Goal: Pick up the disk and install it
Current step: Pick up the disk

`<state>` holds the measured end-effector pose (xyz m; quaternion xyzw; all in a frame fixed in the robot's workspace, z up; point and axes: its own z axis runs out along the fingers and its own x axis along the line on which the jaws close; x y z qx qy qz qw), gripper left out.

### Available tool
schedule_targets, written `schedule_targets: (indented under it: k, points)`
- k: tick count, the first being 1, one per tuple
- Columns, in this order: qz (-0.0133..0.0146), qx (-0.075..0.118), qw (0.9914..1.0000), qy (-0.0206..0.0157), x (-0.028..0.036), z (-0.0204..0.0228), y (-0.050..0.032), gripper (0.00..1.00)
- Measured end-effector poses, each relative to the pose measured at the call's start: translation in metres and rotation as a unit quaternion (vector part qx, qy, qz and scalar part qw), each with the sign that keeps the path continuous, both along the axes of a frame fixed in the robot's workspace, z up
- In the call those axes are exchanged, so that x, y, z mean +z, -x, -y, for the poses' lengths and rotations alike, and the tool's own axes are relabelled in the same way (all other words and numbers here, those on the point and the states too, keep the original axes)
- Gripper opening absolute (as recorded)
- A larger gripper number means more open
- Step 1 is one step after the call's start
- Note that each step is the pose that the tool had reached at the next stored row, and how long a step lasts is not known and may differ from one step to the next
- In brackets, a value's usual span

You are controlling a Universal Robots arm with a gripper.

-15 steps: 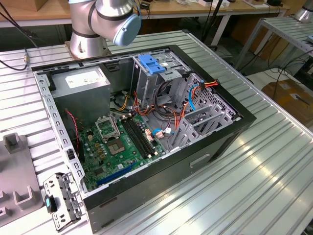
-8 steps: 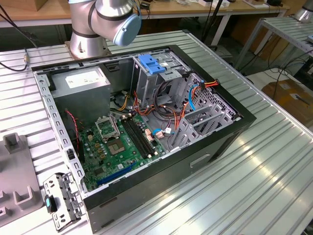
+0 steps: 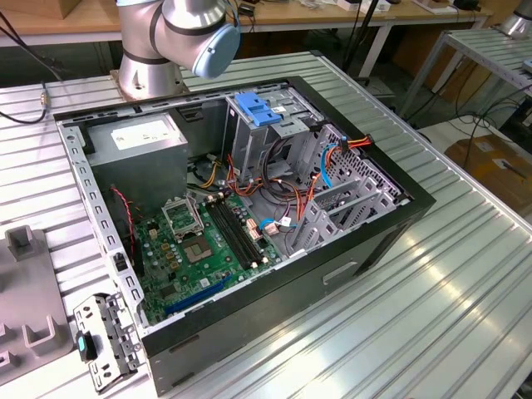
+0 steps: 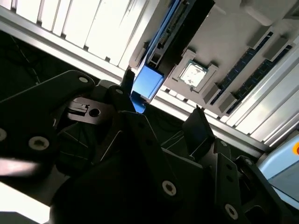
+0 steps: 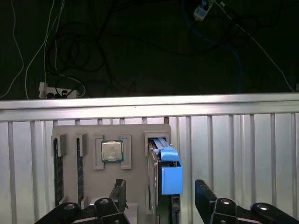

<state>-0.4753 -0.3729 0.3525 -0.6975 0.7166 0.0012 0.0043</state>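
The disk [image 5: 155, 161] stands on edge in a slot of a grey holder [image 5: 138, 186], with its blue side rail [image 5: 171, 177] facing the camera. In the first wrist view my gripper [image 5: 159, 184] is open. One dark finger [image 5: 118, 193] is on each side of the disk, and neither touches it. In the second wrist view the blue rail [image 4: 147, 81] sits just past my gripper [image 4: 161, 100]. In the exterior view the open computer case [image 3: 332, 274] lies on the table, with its grey drive cage and blue latch [image 3: 258, 108] at the back.
The holder also carries a processor chip [image 5: 112, 150] and memory sticks [image 5: 58, 170] in slots beside the disk. Beyond the table's rail [image 5: 149, 106] hang cables over a dark floor. In the case are a power-supply box [image 3: 137, 137], a motherboard [image 3: 199, 241] and orange and blue cables [image 3: 332, 154].
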Motion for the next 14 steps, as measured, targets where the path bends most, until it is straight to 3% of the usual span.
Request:
schedule_targets:
  k: [8,14]
  points:
    - [0.0008,0.025,0.99968,0.0000,-0.0157,0.0000,-0.0003,0.69]
    - [0.0021,0.029,0.99957,-0.0003,-0.0241,-0.0005,-0.0019,0.69]
